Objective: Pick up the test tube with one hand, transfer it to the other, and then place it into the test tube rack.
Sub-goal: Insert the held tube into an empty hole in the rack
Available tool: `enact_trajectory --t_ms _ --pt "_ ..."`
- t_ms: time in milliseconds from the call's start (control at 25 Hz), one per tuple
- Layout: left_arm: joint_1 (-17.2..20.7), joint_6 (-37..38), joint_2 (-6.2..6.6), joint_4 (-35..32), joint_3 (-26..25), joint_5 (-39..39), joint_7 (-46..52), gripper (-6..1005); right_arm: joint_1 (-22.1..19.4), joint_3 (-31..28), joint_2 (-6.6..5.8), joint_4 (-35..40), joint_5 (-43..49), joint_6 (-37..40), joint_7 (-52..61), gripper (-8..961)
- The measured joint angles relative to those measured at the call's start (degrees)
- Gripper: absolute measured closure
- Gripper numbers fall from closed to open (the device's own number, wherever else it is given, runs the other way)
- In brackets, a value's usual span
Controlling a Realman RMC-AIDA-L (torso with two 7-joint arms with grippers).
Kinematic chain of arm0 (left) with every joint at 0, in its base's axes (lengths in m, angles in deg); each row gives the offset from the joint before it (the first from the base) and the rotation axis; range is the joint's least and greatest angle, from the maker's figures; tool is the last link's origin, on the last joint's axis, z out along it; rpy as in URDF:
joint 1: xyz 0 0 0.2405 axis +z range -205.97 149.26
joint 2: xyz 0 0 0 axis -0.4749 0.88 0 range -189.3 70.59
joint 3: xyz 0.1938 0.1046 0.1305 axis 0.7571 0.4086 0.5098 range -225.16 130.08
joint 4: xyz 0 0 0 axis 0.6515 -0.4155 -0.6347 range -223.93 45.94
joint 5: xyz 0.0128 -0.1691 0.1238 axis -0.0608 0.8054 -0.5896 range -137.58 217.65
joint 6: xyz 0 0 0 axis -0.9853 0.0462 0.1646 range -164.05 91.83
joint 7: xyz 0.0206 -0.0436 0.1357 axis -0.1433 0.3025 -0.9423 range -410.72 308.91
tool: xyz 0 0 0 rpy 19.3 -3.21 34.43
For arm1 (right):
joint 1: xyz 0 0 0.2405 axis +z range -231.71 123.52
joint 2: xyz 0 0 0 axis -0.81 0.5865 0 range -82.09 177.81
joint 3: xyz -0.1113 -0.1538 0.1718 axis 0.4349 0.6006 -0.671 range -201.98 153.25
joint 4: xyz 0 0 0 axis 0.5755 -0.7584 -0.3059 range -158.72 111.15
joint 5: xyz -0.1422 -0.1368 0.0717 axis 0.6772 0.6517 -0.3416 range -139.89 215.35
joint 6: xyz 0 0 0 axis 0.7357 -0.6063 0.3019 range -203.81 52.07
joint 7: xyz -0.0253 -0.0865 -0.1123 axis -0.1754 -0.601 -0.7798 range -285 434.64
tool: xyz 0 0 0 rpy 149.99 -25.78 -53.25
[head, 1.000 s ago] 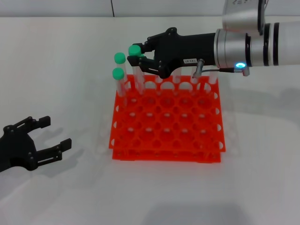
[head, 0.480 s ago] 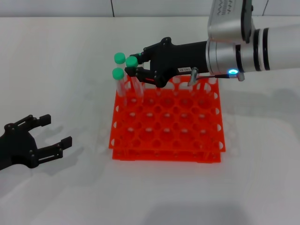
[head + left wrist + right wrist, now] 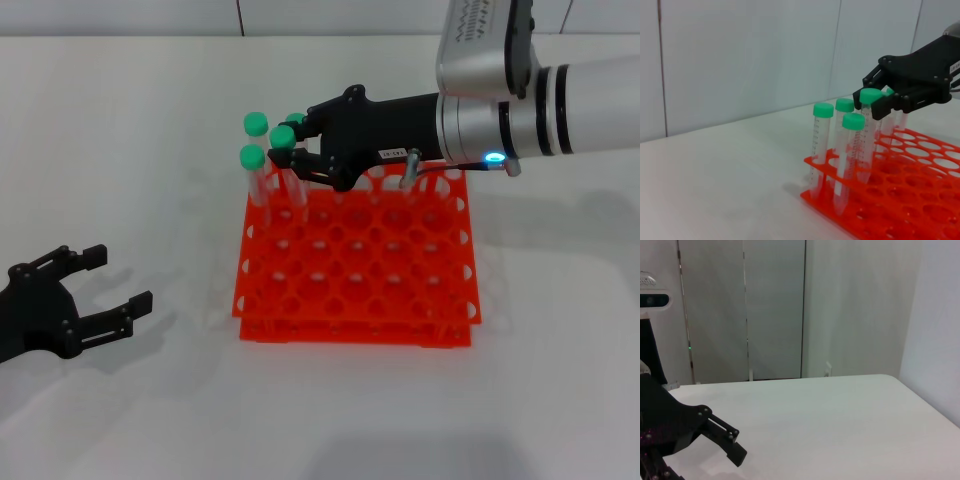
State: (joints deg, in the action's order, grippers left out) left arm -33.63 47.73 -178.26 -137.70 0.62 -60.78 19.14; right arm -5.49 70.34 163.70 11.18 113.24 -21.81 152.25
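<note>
The orange-red test tube rack (image 3: 400, 300) stands mid-table. Over its far-left corner, my right gripper (image 3: 289, 140), the one with the small white label, is shut on the green cap of the test tube (image 3: 282, 137). The tube hangs upright, and in the left wrist view its body (image 3: 866, 145) reaches down into a rack hole while the right gripper (image 3: 875, 100) clasps the cap. My left gripper (image 3: 118, 280) rests open and empty near the table's left front, well away from the rack.
Three more green-capped tubes stand in the rack's far-left corner (image 3: 256, 123) (image 3: 252, 157) (image 3: 296, 120), close around the held one. In the left wrist view they show as a tight cluster (image 3: 823, 110). A white table (image 3: 120, 120) surrounds the rack.
My right gripper has moved down and slightly left with the tube, but its cap is still higher than the neighbouring caps. The left gripper has stayed in place.
</note>
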Motion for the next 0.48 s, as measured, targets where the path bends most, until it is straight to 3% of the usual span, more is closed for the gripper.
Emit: enact_trajectory --t_ms 480 --pt "0.0 -0.1 0.00 0.0 0.0 -0.1 0.0 123 -0.7 0.7 0.07 0.2 -0.1 -1.2 0.0 607"
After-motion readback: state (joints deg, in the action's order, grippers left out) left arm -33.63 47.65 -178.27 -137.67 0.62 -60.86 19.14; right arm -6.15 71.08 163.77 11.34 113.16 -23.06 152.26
